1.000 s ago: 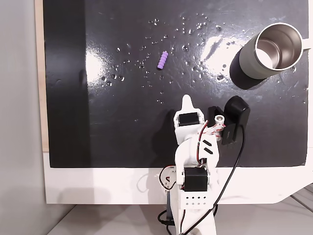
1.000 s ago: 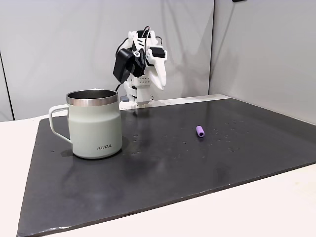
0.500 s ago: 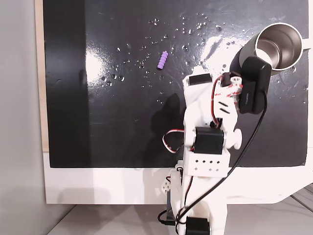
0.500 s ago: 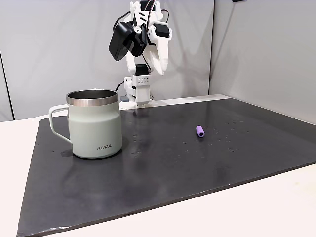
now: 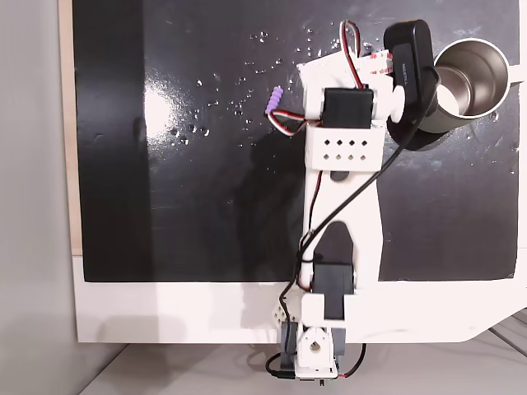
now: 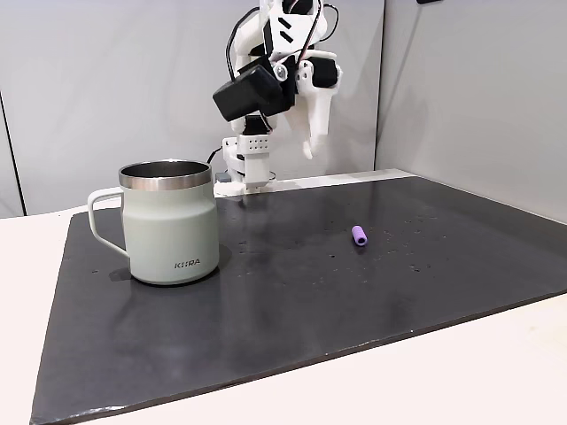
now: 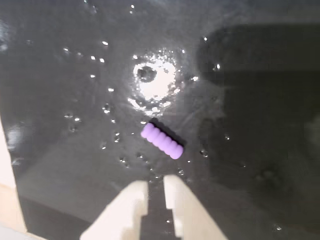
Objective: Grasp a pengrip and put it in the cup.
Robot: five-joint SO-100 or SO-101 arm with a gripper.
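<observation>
The light-purple ribbed pengrip (image 7: 161,140) lies flat on the black mat, just ahead of my gripper (image 7: 155,184), whose white fingers are shut with nothing between them. From the side, the gripper (image 6: 309,146) hangs high in the air, pointing down, behind and above the pengrip (image 6: 358,235). From above, the arm (image 5: 342,132) reaches over the mat, with the pengrip (image 5: 274,100) peeking out at its left edge. The grey-white steel cup (image 6: 170,226) stands upright and empty, handle to the right there. Seen from above, the cup (image 5: 473,74) is at the mat's far right, partly covered by the black wrist camera.
A glossy black mat (image 5: 198,206) with small water spots covers the table. The arm's base (image 6: 246,164) sits at the mat's far edge on a white board (image 5: 181,313). Grey wall panels (image 6: 461,88) stand behind and to the right.
The arm has unfolded, risen and stretched forward over the mat until the gripper hangs above the pengrip. Pengrip and cup have not moved.
</observation>
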